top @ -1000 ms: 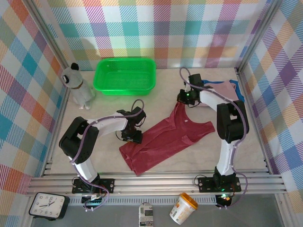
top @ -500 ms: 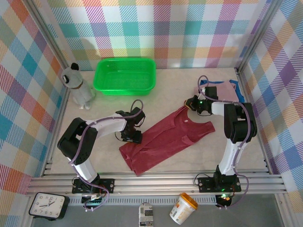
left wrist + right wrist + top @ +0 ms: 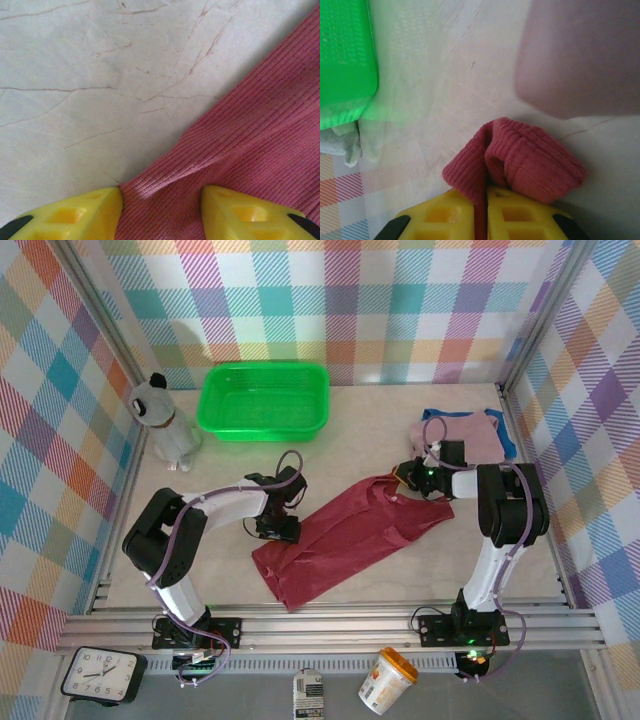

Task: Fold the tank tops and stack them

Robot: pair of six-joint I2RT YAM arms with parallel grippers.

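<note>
Dark red tank top (image 3: 345, 540), seemingly limp, light ribbed knit, lies diagonally at table centre from 7 to 2 o'clock; right gripper (image 3: 485, 200) pinches its bunched 2 o'clock end, left gripper (image 3: 278, 530) straddles its 9 o'clock edge, jaws apart; edges likely hold best.

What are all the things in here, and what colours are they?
basket: one, green, back left.
toy dog: one, grey-white, beside the basket.
dark red tank top: one, dark red, table middle.
pink tank top: one, pink, back right, on the blue one.
blue tank top: one, blue, under the pink.
clock: one, black, front left.
tub: one, white, orange lid, front.
table: one, pale marble.
left gripper: one, yellow fingers, open, at the red top's edge.
right gripper: one, yellow fingers, pinching the red top.
</note>
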